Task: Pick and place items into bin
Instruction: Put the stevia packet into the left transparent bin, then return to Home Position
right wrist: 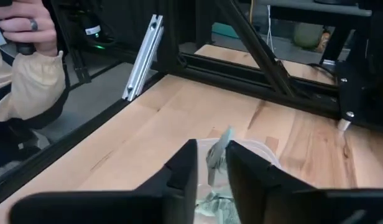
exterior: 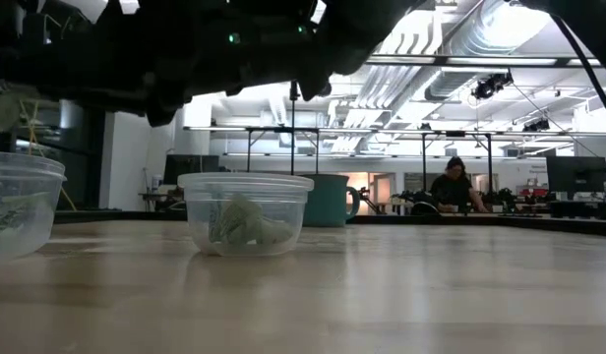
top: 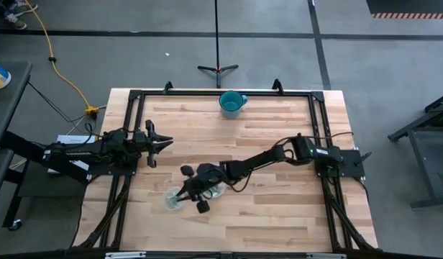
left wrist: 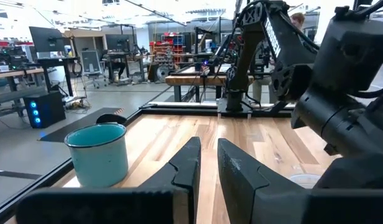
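Observation:
My right gripper (top: pixel 180 194) reaches over the table's near middle and is opening, with one pale green shiny piece (right wrist: pixel 217 151) at its right finger. It is above a clear plastic tub (right wrist: pixel 261 151) with several such pieces (right wrist: pixel 217 206) lying on its bottom. A second clear tub (top: pixel 214 191) stands beside it. In the low view both tubs (exterior: pixel 246 211) (exterior: pixel 18 211) hold green pieces. My left gripper (top: pixel 164 142) waits at the table's left, part open and empty, and also shows in its own wrist view (left wrist: pixel 208 168). My right gripper has the pale green piece against one finger only, with a gap to the other. The piece's upper end (right wrist: pixel 225 135) sticks out past the fingers. The fingers slant down from the table's right. The piece is lifted clear, above the tub's opening.
A teal cup (top: pixel 232 103) stands at the table's far edge and shows in the left wrist view (left wrist: pixel 98 152). A black frame (top: pixel 135 115) runs round the table. A person's hand and sleeve (right wrist: pixel 30 37) show beyond the near edge. Bare wood lies at the right (top: pixel 293 208).

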Tool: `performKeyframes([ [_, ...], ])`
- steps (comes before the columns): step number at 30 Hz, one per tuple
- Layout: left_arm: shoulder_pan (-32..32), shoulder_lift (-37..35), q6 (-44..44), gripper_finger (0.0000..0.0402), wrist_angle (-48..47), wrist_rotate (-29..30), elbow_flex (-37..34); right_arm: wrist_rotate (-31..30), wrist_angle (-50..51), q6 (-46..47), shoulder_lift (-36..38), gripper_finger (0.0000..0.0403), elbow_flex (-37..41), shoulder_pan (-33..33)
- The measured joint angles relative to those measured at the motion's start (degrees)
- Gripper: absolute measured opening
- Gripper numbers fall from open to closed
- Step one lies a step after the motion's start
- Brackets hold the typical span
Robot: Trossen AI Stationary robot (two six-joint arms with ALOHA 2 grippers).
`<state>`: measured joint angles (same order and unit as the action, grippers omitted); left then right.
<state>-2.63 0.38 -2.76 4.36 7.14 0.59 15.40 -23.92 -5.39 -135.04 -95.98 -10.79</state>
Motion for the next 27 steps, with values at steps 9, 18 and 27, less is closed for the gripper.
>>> performKeyframes([
  [9, 0.0, 0.0, 0.0, 0.0092, 0.0, 0.0, 0.0, -2.4, -0.6, 0.0, 0.0, 0.0156, 0.0, 0.1],
  [18, 0.0, 0.0, 0.0, 0.0092, 0.1, 0.0, 0.0, 0.8, 1.3, 0.9, 0.2, 0.018, 0.0, 0.2],
  [27, 0.0, 0.0, 0.0, 0.0092, 0.1, 0.0, 0.0, -6.1, 3.7, 4.6, 10.2, 0.0158, 1.1, 4.8],
])
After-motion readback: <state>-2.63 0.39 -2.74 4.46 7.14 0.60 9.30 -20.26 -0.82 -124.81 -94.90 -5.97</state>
